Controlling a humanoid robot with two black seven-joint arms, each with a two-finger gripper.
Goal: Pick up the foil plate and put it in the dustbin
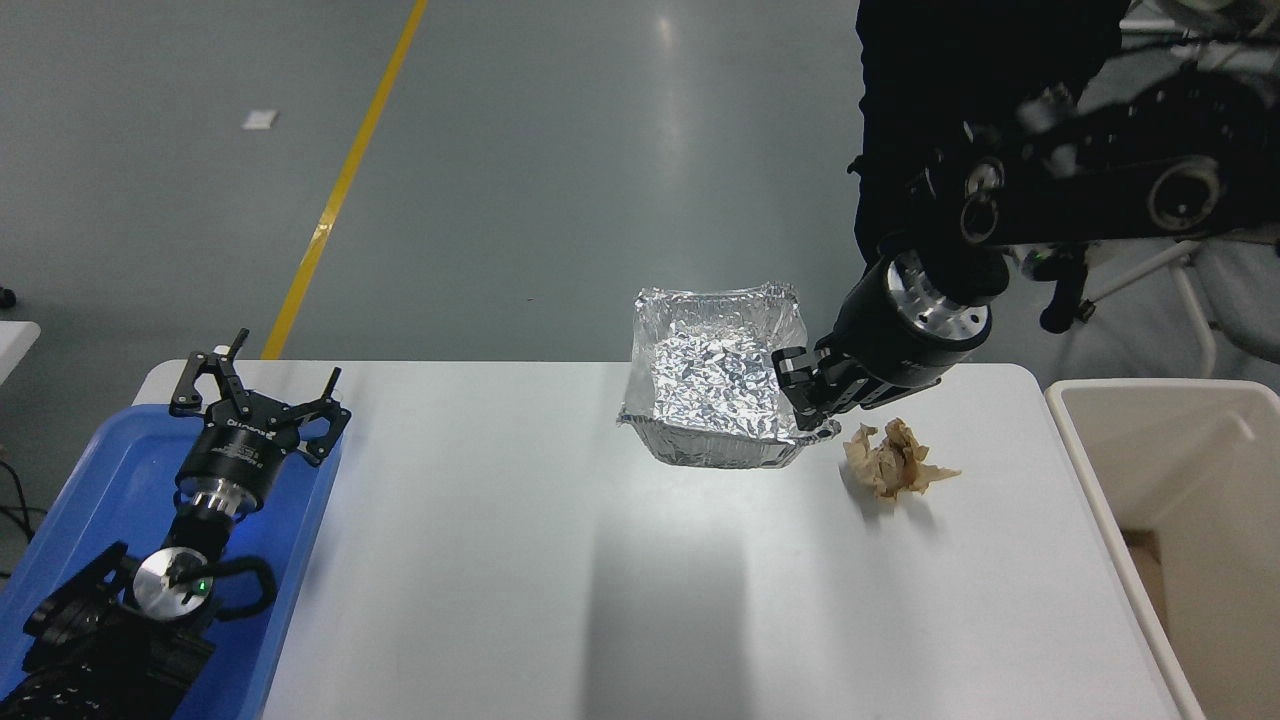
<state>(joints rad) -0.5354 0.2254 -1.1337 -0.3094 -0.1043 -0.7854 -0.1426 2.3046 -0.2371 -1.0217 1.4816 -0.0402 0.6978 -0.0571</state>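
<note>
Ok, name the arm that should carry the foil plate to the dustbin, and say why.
Right. The right gripper is shut on the foil plate, held above the table, and the dustbin stands at the table's right end. The left gripper sits parked over the blue tray, far off.

The shallow rectangular tray of shiny, crinkled silver foil (pixel 712 395), with rounded corners and a rolled rim, hangs in the air above the far middle of the white desk (pixel 500 560), tilted so that its open inside faces the camera, and its shadow falls on the desk below it. The right hand (pixel 812 392) pinches the tray's right rim. The large cream plastic bin (pixel 1090 470) with a thick rounded rim stands open just off the desk's right edge, well apart from the tray.
</note>
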